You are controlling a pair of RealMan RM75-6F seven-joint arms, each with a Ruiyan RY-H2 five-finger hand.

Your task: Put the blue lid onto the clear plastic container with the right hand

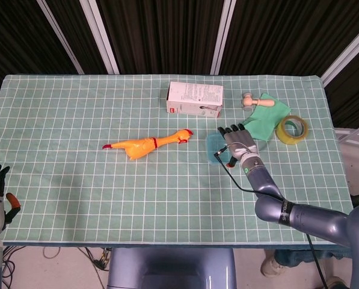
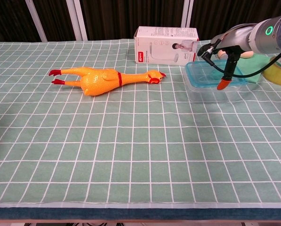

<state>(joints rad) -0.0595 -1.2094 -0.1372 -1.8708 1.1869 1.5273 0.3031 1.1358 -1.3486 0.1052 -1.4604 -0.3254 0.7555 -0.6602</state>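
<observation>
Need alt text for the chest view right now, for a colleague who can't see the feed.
The right hand holds the blue lid down on the clear plastic container at the table's far right. Behind them stands a white box; a rubber chicken lies to the left on the green checked cloth.

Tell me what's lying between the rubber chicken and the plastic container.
Nothing: only bare checked tablecloth lies between the rubber chicken and the container, as the chest view shows. The white box stands farther back.
</observation>
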